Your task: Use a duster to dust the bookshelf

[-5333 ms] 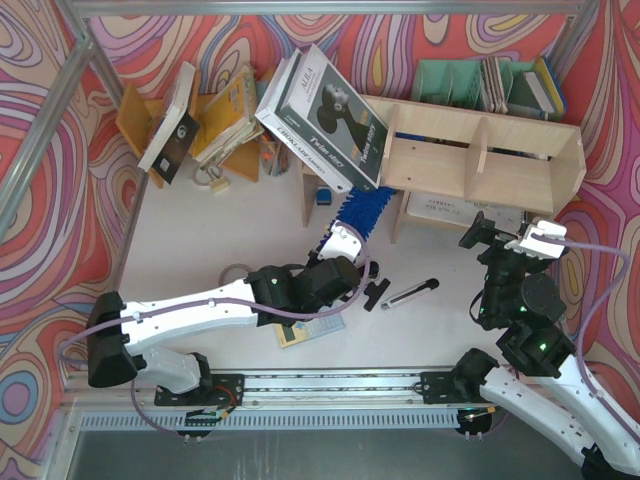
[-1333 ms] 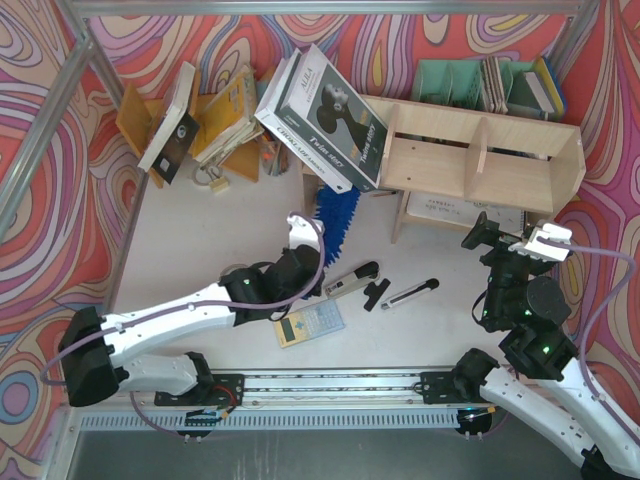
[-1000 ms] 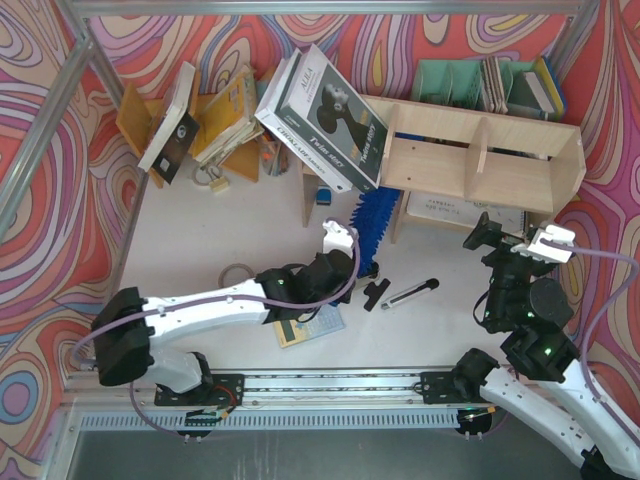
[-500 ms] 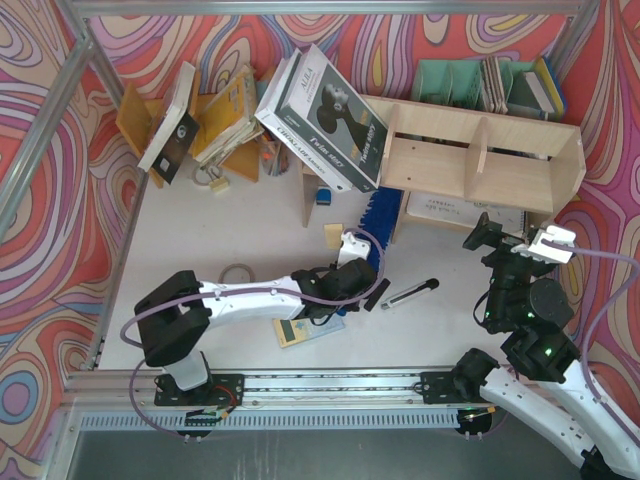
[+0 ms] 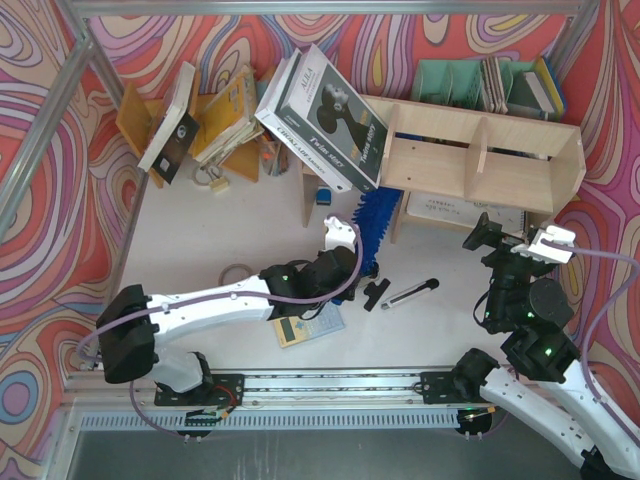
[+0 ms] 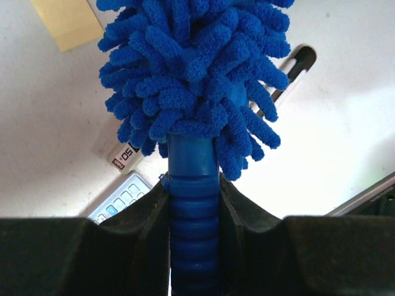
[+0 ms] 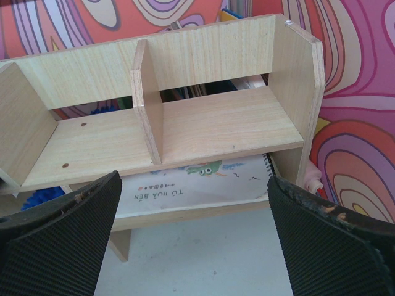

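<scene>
The pale plywood bookshelf stands at the back right; it fills the right wrist view. My left gripper is shut on the ribbed blue handle of the duster. The fluffy blue duster head points up toward the bookshelf's lower left end, by its left upright. In the left wrist view the head hangs over the white table. My right gripper is open and empty in front of the bookshelf's right half, its fingers wide apart.
A black-and-white box leans on the shelf's left end. An orange-brown book rack is at back left, green file holders behind the shelf. A calculator, a black tool and a pen-like stick lie on the table. A spiral notebook lies under the shelf.
Over the last second the left arm swept the duster rightward to the shelf's left end, reached further, then drew back slightly. The right arm has not moved.
</scene>
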`<move>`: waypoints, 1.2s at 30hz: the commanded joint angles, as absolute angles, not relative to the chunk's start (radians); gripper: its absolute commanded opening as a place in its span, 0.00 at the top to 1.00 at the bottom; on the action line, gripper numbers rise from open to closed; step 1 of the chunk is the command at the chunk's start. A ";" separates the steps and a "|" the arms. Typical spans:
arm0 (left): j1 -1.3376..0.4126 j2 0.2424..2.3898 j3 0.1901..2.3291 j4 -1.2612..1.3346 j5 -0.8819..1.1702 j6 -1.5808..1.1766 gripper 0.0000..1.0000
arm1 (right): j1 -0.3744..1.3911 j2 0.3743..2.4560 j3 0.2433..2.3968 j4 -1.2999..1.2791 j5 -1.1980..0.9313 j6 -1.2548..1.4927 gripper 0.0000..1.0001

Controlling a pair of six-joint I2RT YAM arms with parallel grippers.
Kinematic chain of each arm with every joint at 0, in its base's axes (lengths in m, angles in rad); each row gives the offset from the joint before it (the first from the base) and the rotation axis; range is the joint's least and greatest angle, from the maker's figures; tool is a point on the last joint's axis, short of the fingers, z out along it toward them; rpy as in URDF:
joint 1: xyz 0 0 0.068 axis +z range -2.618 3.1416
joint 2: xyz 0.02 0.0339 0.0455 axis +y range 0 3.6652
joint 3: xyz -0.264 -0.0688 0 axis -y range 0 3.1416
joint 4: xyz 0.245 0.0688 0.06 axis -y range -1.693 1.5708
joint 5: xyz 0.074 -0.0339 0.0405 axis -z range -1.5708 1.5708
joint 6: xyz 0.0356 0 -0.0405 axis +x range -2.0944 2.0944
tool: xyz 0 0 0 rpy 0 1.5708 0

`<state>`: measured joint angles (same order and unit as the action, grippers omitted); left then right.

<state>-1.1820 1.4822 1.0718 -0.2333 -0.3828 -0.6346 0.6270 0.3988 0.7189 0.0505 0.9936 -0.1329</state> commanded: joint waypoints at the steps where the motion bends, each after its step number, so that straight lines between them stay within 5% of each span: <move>1: -1.192 1.446 1.090 -0.163 -0.395 -0.582 1.00 | 0.621 0.402 0.725 0.048 0.993 -0.129 0.11; 18: -1.192 1.739 1.223 -0.371 -0.322 -0.568 1.00 | 0.621 0.416 0.725 0.055 0.991 -0.134 0.11; 36: -1.192 1.426 1.083 -0.159 -0.434 -0.496 1.00 | 0.621 0.410 0.724 0.050 0.991 -0.131 0.11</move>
<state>-1.1831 1.4574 1.1114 -0.2867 -0.4419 -0.5415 0.6270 0.4145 0.7189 0.0505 0.9905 -0.1329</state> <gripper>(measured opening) 0.343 0.894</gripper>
